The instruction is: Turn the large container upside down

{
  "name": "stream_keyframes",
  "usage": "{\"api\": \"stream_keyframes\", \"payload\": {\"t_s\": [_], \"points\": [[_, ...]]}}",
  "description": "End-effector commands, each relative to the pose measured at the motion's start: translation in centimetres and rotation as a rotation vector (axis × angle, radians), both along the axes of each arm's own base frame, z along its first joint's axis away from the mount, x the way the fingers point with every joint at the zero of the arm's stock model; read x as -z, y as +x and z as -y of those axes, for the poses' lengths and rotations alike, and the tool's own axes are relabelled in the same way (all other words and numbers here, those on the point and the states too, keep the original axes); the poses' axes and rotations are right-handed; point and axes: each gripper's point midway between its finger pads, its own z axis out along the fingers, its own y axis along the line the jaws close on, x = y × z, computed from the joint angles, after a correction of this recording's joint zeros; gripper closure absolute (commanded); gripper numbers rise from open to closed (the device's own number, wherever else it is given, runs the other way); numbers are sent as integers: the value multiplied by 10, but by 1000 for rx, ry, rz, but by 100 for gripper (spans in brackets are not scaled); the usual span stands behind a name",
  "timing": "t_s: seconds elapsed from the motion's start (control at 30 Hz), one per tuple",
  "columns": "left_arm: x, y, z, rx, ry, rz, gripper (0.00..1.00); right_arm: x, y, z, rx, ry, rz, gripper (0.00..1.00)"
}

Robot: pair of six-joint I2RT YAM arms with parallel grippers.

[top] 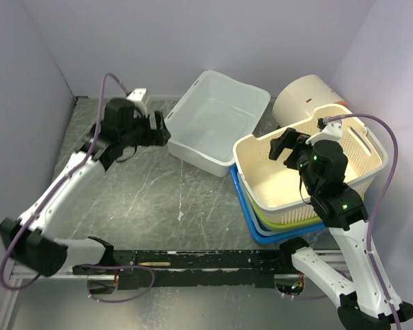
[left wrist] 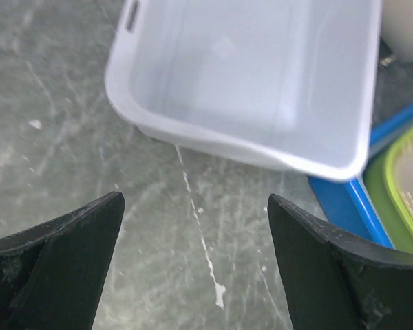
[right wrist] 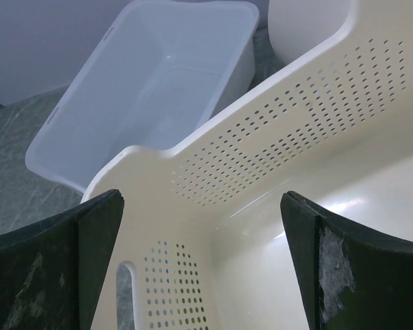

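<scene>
Grey marbled tabletop (top: 158,206) with pale lilac walls on three sides. I take the large container to be the white tub (top: 217,113), which sits mouth-up at the middle back of the table. Its near right corner overlaps the blue tray (top: 242,206) at the bottom of a stack, so it may be sitting slightly tipped.

The left gripper (top: 162,130) is just beside the tub's left side, fingers spread wide and holding nothing. Its wrist view looks down past both fingers at bare table, with the tub's rim just beyond them and not between them. From that arm the tub lies ahead and to the right. The tub's longer sides appear to run away from the bases, slanting toward the far right, so the side facing this gripper looks like a long one — though I can't be sure from these views.

The right gripper (top: 283,148) is also spread and empty. It hangs over the cream perforated basket (top: 358,148) on top of the stack, and the basket's wall stands between it and the tub.

By my reading the left arm is the nearer one. The flip depends on getting that rim between the fingers, then rolling the tub over toward the clear table on the left — not into the stack.
</scene>
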Motion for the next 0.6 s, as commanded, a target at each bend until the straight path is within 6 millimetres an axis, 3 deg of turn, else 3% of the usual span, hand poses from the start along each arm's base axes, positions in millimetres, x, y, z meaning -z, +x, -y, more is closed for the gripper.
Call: {"api": "stream_keyframes", "payload": {"t_s": [0.0,0.1,0.27,0.47,0.57], "points": [[-7,58,-23,-91,159,-3,4,-12,0,-2,-11,29,47,0],[-7,101,-21,-58,178,14,5,-12,2,-8,-34,44,43,0],[28,153,-10,7,273,-2,4,-6,5,-13,-47,53,10,0],[61,178,21,121,221,-14,5,3,12,-17,-52,49,-23,0],[84,188,23,107,230,-49,11,6,15,-20,-61,43,-34,0]]}}
